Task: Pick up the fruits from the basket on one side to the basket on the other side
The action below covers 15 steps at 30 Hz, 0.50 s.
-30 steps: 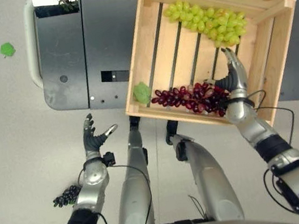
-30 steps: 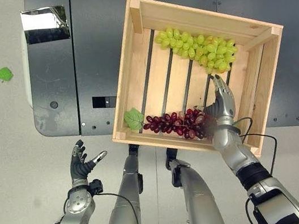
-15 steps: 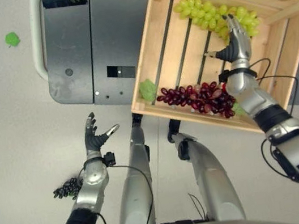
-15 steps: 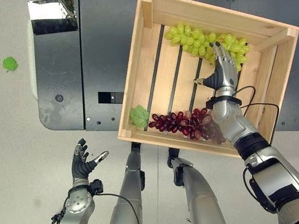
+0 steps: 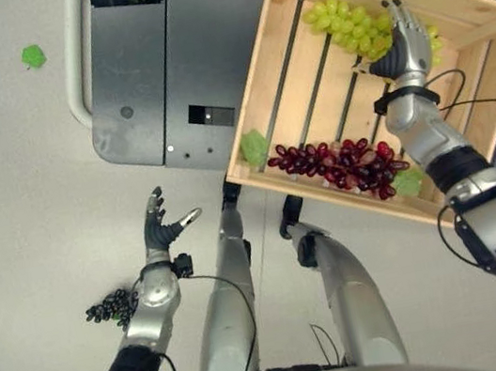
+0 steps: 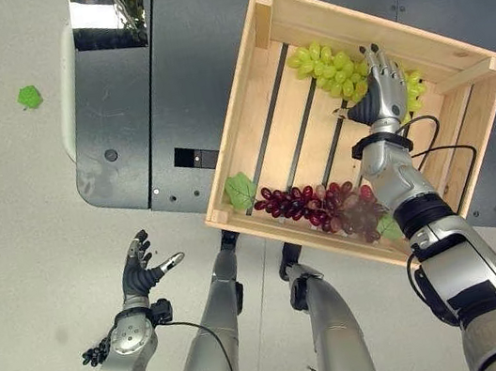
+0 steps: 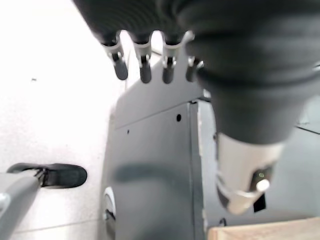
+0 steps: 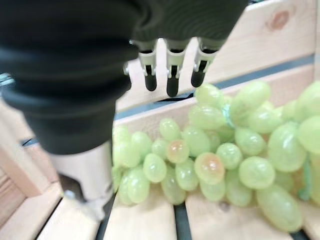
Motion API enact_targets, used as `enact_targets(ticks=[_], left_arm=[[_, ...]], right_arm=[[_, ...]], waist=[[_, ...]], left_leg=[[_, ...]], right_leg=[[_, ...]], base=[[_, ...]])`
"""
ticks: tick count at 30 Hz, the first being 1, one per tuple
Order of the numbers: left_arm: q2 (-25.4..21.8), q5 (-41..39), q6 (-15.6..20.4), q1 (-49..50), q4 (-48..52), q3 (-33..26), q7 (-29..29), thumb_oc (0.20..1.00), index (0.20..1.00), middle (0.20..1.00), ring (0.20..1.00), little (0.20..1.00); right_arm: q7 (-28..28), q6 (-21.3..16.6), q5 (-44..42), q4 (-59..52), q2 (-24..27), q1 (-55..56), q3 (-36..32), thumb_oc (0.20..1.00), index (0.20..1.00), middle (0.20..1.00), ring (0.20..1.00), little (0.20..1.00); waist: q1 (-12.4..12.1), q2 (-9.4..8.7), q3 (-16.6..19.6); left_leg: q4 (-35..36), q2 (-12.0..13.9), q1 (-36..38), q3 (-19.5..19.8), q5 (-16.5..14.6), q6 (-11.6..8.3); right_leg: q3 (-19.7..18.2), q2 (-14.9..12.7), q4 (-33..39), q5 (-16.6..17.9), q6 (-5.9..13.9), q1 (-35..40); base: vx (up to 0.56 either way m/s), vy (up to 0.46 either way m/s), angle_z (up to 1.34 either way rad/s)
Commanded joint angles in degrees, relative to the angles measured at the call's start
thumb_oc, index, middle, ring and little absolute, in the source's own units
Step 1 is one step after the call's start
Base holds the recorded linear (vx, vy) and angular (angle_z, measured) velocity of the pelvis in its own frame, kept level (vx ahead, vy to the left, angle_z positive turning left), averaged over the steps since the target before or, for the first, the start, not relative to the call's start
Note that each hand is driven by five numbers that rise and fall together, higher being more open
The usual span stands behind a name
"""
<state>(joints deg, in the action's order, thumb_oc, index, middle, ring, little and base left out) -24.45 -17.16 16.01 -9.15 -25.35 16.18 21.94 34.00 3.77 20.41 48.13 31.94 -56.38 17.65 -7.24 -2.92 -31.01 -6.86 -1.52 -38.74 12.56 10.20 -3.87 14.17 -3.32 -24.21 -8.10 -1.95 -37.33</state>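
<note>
The slatted wooden crate (image 6: 247, 124) is sitting on a dark platform (image 6: 197, 51). Inside, a pale green grape bunch (image 8: 210, 160) is lying by the far wall and a dark red grape bunch (image 6: 314, 208) by the near wall. The right hand (image 6: 383, 91) is hovering over the green grapes, fingers (image 8: 172, 75) straight and spread. The left hand (image 5: 160, 231) is hanging open above the floor.

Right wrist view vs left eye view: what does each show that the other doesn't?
Right wrist view alone: blush patches on single green grapes, seen close. Left eye view alone: the red grape bunch at the crate's near side, dark grapes on the floor, the open left robot hand. Both: the open right robot hand over the green bunch in the wooden crate.
</note>
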Motion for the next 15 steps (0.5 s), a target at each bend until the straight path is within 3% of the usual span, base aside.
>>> enact_targets(ticks=[1, 13, 14, 15], left_arm=[[-0.03, -1.58, 1.83, 0.88, 2.34, 1.09, -0.65, 1.0, 1.0, 1.0, 1.0, 1.0], [-0.64, -3.78, 0.48, 1.29, 2.24, 1.33, -3.7, 1.0, 1.0, 1.0, 1.0, 1.0], [-0.58, -3.86, 0.3, 1.16, 2.08, 1.31, -3.77, 1.0, 1.0, 1.0, 1.0, 1.0], [-0.53, -4.07, 0.15, 1.09, 1.86, 1.3, -3.99, 1.0, 1.0, 1.0, 1.0, 1.0]], right_arm=[[0.09, -0.63, -2.51, 1.7, 5.59, -3.53, 3.69, 1.0, 1.0, 1.0, 1.0, 1.0], [-11.19, -1.46, -10.09, 16.51, 4.02, -13.94, 10.79, 1.0, 1.0, 1.0, 1.0, 1.0], [-11.38, -1.78, -10.28, 16.98, 4.13, -14.39, 11.25, 0.95, 0.95, 0.95, 0.95, 0.95], [-12.11, -1.91, -10.5, 17.34, 4.1, -14.82, 11.89, 0.79, 0.79, 0.79, 0.79, 0.79]], waist=[[0.34, 2.26, 1.22], [-0.31, 2.75, 1.22], [-0.39, 2.7, 1.22], [-0.5, 2.68, 1.22]], left_leg=[[-4.6, 0.71, 0.18, -1.1, -6.55, -0.15], [-4.56, 0.46, -0.68, -0.85, -6.03, -0.21], [-4.49, 0.46, -0.7, -0.83, -6.0, -0.23], [-4.4, 0.46, -0.75, -0.78, -5.9, -0.28]], right_leg=[[-1.2, -3.95, 8.14, 4.97, 8.03, 0.4], [-0.59, -4.22, 7.07, 4.79, 7.89, -0.9], [-0.56, -4.2, 6.98, 4.77, 7.91, -0.99], [-0.45, -4.17, 6.94, 4.76, 7.9, -1.04]], base=[[0.0, 0.0, 0.0], [0.0, 0.0, 0.01], [0.0, 0.0, 0.0], [0.0, -0.004, 0.03]])
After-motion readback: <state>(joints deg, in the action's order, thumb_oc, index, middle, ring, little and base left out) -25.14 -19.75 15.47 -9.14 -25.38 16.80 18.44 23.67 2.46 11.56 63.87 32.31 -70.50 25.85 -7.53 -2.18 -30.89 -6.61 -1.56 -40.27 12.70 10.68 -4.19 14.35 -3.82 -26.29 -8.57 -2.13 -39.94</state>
